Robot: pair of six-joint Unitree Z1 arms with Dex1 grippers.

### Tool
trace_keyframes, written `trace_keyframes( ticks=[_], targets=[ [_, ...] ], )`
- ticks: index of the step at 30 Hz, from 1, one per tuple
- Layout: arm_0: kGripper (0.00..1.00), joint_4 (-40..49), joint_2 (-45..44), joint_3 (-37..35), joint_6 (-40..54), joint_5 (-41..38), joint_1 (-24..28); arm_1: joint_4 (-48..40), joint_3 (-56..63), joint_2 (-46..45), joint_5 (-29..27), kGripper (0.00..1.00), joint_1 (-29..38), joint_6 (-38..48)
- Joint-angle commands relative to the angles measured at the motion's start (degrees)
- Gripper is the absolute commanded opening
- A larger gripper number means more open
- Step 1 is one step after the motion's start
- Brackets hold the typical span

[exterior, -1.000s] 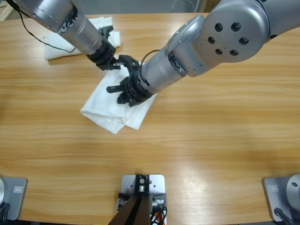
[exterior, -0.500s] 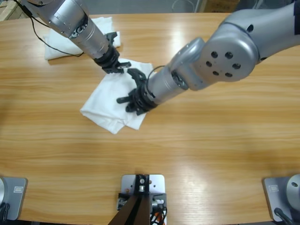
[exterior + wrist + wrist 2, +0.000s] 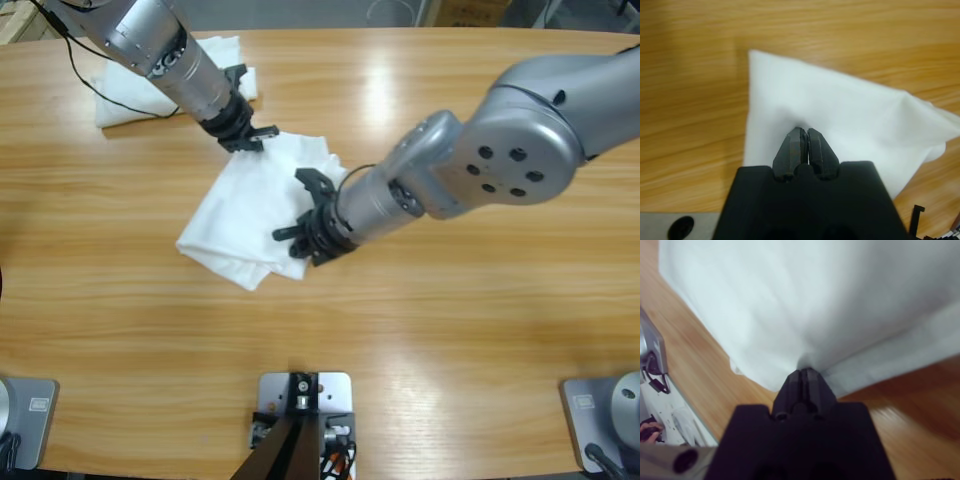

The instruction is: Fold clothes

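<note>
A plain white garment (image 3: 255, 205) lay folded into a rough four-cornered pad on the wooden table (image 3: 450, 320), turned cornerwise to the table's long edges. Its near corner showed stacked layers, one edge curling under. The cloth puckered at its far corner and at its right edge. A second white garment (image 3: 130, 85) lay folded near the table's far left corner, just beyond the first and apart from it, partly hidden under an arm.
</note>
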Motion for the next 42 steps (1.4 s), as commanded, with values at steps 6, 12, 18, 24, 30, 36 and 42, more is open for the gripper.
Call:
trace_keyframes(
  ticks=[6,12,18,24,30,36,42],
  targets=[
    [0.0,-1.45,-8.07,5.37,0.42,0.25,5.53,1.1,6.55,-0.29,-3.0,0.0,0.75,1.3],
    [0.0,-1.64,-28.11,22.81,2.55,2.31,1.15,14.6,-0.83,-11.54,-6.79,0.0,0.75,-2.46],
    [0.0,-6.53,-32.53,35.31,1.37,5.97,-14.6,27.51,-16.04,-11.44,-5.4,0.0,-2.73,-8.24],
    [0.0,-11.63,-25.27,34.45,-3.9,7.57,-20.24,28.72,-25.79,-0.29,-0.45,0.0,-10.59,-10.97],
    [0.0,-13.44,-19.11,33.29,-4.61,7.35,-20.24,28.67,-29.75,8.02,1.22,0.0,-11.56,-11.18],
    [0.0,-13.88,-18.52,34.94,-5.08,7.21,-20.33,27.77,-30.2,11.59,1.73,0.0,-12.5,-12.15],
    [0.0,-18.68,-17.17,40.25,-7.89,6.6,-20.43,29.95,-33.86,14.05,0.41,0.0,-18.74,-14.78]
  ],
)
